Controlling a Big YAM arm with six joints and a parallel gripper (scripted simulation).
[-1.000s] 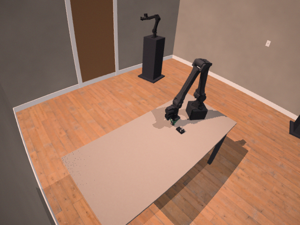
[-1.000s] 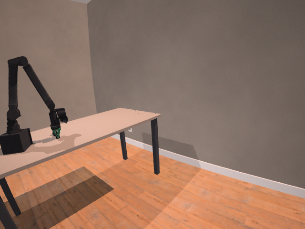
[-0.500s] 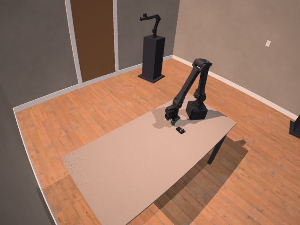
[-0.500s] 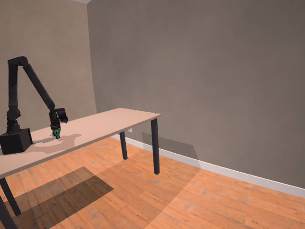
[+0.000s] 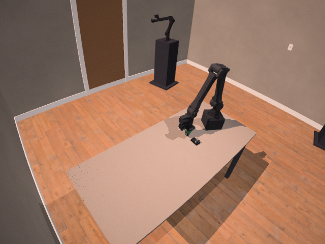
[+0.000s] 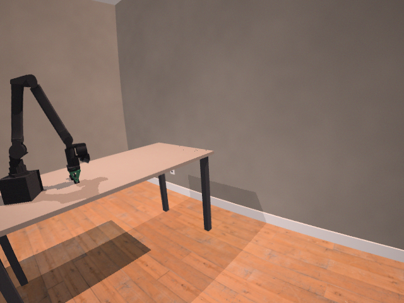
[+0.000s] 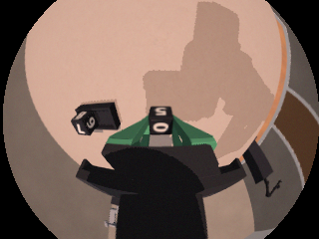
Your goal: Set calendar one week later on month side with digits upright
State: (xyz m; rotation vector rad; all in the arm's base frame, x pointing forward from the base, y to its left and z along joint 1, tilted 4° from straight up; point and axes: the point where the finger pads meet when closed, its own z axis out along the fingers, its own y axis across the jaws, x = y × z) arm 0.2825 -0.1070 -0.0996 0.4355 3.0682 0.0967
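Presently: one gripper [image 7: 159, 134], clamped partway on one black cube [image 7: 159, 119] resting on the table [image 5: 147, 168]; one tray [image 7: 100, 118], holding a second cube [image 7: 84, 122], just beside on the table.

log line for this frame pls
arm: over table | gripper: shut on digit cube, lifted out of tray | tray: flat on table, other cube inside | phase: cube in hand

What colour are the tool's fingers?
Green: the fingers flank a black digit cube that the tool grips. Wrist view shows it best.
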